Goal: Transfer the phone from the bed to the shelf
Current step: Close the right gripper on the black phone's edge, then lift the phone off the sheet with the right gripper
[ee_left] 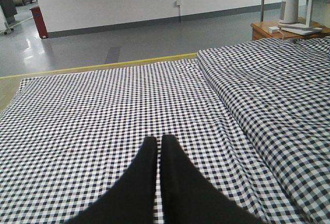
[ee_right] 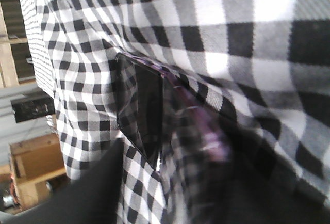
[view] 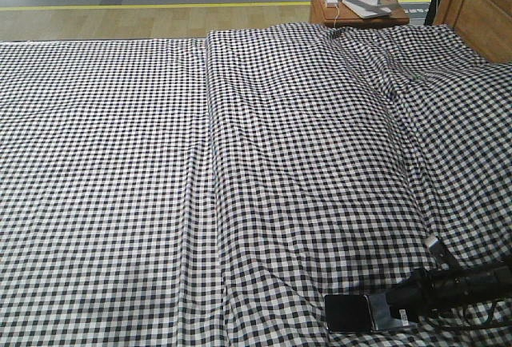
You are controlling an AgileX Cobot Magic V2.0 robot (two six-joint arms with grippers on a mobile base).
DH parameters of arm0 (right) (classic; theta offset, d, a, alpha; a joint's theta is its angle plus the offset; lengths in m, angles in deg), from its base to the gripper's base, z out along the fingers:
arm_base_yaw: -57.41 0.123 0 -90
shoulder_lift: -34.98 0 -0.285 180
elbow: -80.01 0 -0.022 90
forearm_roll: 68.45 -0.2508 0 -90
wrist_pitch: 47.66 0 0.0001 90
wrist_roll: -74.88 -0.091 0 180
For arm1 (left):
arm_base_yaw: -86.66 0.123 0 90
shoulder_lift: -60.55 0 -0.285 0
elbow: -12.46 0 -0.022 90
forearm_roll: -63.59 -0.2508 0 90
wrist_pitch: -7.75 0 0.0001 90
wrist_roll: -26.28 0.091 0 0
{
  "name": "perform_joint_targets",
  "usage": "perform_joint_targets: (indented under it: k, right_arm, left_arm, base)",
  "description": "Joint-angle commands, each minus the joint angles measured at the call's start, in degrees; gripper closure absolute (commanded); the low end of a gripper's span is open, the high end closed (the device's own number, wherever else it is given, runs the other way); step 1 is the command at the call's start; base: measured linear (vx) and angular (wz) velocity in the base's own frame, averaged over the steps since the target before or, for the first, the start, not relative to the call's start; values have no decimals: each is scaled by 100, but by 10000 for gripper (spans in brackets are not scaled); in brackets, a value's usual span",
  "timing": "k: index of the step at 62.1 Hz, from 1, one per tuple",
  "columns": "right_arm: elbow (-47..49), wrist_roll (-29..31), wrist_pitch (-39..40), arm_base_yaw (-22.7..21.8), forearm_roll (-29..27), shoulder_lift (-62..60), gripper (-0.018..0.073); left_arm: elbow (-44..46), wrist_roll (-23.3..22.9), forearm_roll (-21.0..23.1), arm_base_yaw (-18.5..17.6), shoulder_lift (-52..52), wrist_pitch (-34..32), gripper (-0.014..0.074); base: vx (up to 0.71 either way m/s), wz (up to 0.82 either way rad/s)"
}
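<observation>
The black glossy phone (view: 348, 313) lies flat on the gingham bed (view: 240, 163) near its front right corner. My right gripper (view: 394, 309) reaches in from the right, at the phone's right end. In the right wrist view the phone (ee_right: 142, 110) mirrors the checks and shows a pinkish edge. Its dark far part shows on the left, and a finger (ee_right: 258, 182) is blurred on its right. My left gripper (ee_left: 157, 142) hovers shut and empty over the sheet. Light wooden boards (ee_right: 31, 167) at the far left look like the shelf.
A small brown side table (view: 356, 7) with a white device and a charger stands past the bed's far edge. The wooden headboard (view: 480, 3) rises at the far right. A raised fold in the sheet (view: 210, 123) runs front to back, and grey floor (ee_left: 129, 38) lies beyond.
</observation>
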Motion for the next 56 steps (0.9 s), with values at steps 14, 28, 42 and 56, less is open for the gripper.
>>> perform_joint_targets:
  k: [14,28,42,56]
  right_arm:
    - [36,325,-845,13,-101,-294,571]
    - [1,135,-845,20,-74,-450,568]
    - [-412,392,-845,20,-147,-1085,564]
    - [-1089,649,-845,24,-499,-2026,563]
  left_arm:
    - [122,-33,52,-20,77,-415,595]
    - [122,-33,52,-20,77,-415,595]
    - [122,-33,52,-20,77,-415,595]
    - [122,-33,52,-20,77,-415,595]
  base:
    - [0,0]
    - [0,0]
    - [0,0]
    - [0,0]
